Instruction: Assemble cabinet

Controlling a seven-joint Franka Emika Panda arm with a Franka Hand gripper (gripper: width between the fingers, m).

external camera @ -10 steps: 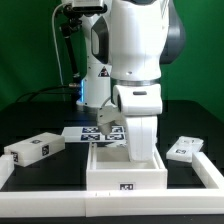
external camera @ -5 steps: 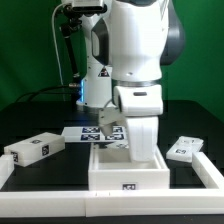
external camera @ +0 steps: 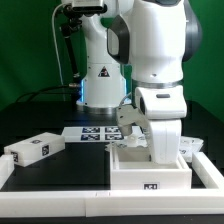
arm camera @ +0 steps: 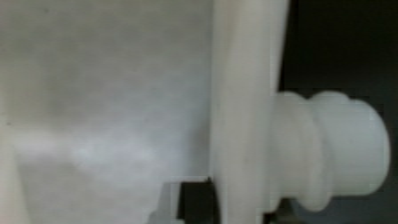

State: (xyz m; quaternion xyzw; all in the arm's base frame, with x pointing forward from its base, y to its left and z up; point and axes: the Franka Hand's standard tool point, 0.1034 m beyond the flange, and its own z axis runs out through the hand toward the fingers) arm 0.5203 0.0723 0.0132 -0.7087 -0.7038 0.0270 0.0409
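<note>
The cabinet's open white box (external camera: 150, 172) stands on the black table at the front right, with a tag on its front wall. My gripper (external camera: 157, 150) reaches down into it from above, and its fingertips are hidden by the box's walls. It is shut on one wall of the box. In the wrist view that white wall (arm camera: 240, 100) fills the frame very close, with a ribbed round knob (arm camera: 331, 150) beside it. A long white drawer block (external camera: 33, 150) with tags lies at the exterior view's left. A flat white panel (external camera: 192, 147) lies at the right, partly hidden by my arm.
The marker board (external camera: 92, 135) lies flat behind the box, near the arm's base. A low white rail (external camera: 100, 205) runs along the table's front and sides. A black stand with cables stands at the back left.
My arm has moved toward the exterior view's right and the open box has slid with it, uncovering more of the marker board and covering part of the flat panel.
</note>
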